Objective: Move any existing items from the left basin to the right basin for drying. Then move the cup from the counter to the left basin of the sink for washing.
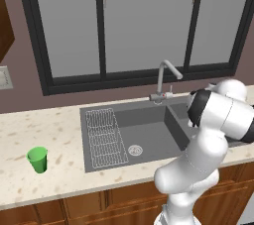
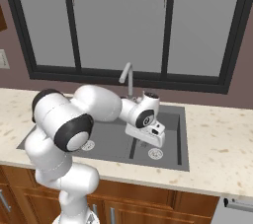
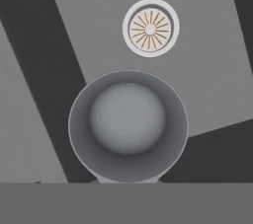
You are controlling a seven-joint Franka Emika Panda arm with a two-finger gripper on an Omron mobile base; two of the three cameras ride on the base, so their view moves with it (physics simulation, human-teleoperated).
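As the claw [image 2: 144,143] hangs over the sink's [image 1: 119,107] right basin [image 2: 170,139], it is clenched on the grey bowl-like item [image 3: 127,124].
Basin floor lies directly beneath the item, drain ring [image 3: 150,27] just ahead; the green cup [image 1: 37,159] stands well apart on the counter [image 1: 30,130], left of the sink.

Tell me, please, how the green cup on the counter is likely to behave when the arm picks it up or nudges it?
The green cup looks small and thin-walled, so probably light and fairly stiff. It stands upright and is wider at the rim than at the base, so a sideways nudge might tip it. Its smooth tapered sides could let it slip downward in a loose grip.
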